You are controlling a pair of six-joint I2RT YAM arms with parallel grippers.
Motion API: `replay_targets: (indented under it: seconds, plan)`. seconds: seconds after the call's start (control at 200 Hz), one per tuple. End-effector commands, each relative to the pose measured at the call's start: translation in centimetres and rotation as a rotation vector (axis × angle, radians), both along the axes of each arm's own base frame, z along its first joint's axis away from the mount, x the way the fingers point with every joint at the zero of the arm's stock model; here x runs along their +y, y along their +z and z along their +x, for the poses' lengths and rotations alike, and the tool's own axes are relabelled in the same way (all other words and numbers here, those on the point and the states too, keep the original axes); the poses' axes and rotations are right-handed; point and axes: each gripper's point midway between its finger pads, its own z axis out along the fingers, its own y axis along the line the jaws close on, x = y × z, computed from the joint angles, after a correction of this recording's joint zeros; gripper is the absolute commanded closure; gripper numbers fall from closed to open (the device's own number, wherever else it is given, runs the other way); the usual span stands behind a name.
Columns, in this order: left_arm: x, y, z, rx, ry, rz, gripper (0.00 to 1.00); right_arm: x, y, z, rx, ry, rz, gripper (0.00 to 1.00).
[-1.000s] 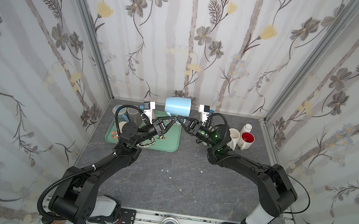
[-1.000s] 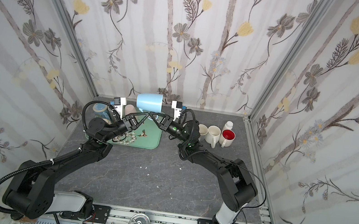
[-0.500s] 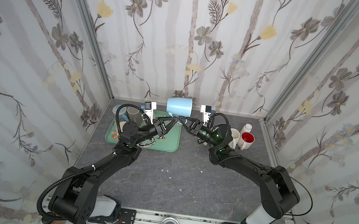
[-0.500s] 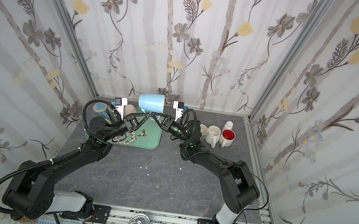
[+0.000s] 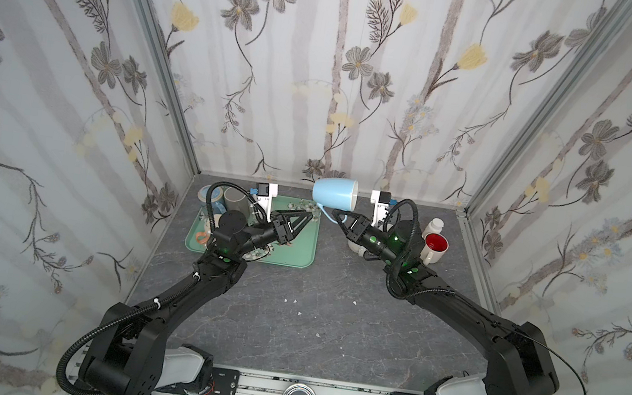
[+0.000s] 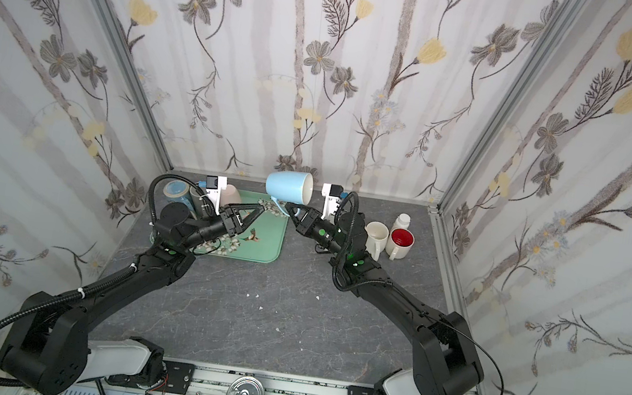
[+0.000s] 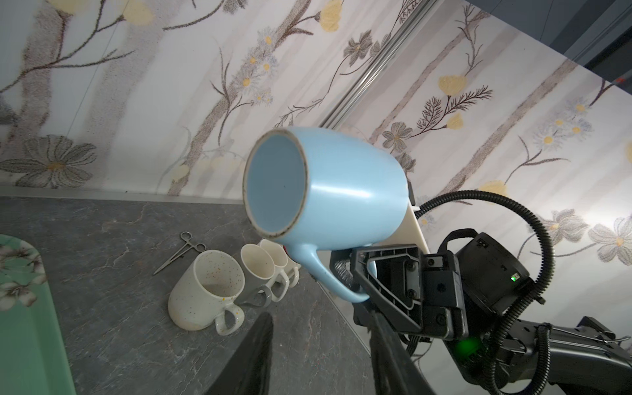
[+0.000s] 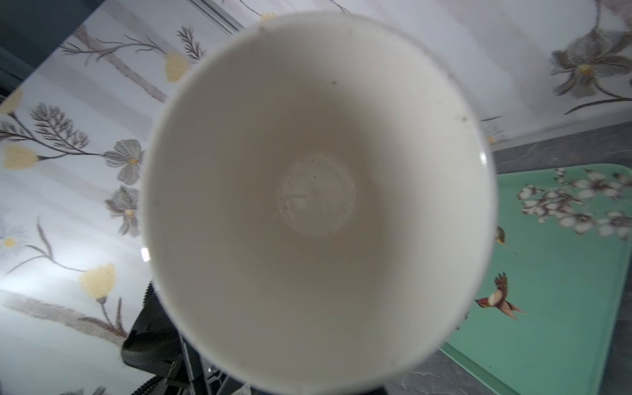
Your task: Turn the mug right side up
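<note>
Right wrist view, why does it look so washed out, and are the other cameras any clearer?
Right wrist view: the blue mug fills the frame, its pale inside soft, its rim blurred; left wrist view: the mug is sharp, with a glare streak on its side; both top views: even light, everything in focus.

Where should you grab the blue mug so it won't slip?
By the handle. The blue mug lies sideways in the air with that loop hanging underneath, so come from below on the open-mouth side, as the right gripper does, jaws shut on the loop. The round body is wide and smooth.
</note>
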Motion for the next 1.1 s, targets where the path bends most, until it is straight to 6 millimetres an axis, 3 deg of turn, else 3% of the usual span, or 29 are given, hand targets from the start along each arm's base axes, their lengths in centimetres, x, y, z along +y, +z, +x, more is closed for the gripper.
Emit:
replay_targets:
  seconds: [0.0,0.325,0.345,0.445,0.749,1.094]
  plan:
    - [0.2,-0.6,0.4,0.001,0.025,0.04,0.55,-2.2,-2.4,0.5,-0.014,-0.12,-0.157,1.0]
    - [0.4,-4.5,1.6,0.126,0.06,0.142,0.54,-8.2,-10.5,-1.7,0.086,-0.308,-0.454,1.0]
    - [0.3,-4.8,1.7,0.133,0.059,0.145,0.54,-8.7,-12.2,-2.2,0.109,-0.309,-0.487,1.0]
    - [0.2,-5.6,2.0,0.154,0.054,0.152,0.54,-9.5,-14.8,-3.2,0.136,-0.338,-0.572,1.0]
    - [-0.2,-7.3,2.4,0.207,0.033,0.181,0.54,-9.6,-18.6,-4.5,0.117,-0.385,-0.798,1.0]
    - [0.3,-8.1,2.8,0.231,0.048,0.239,0.54,-10.5,-21.7,-4.0,0.158,-0.414,-0.952,1.0]
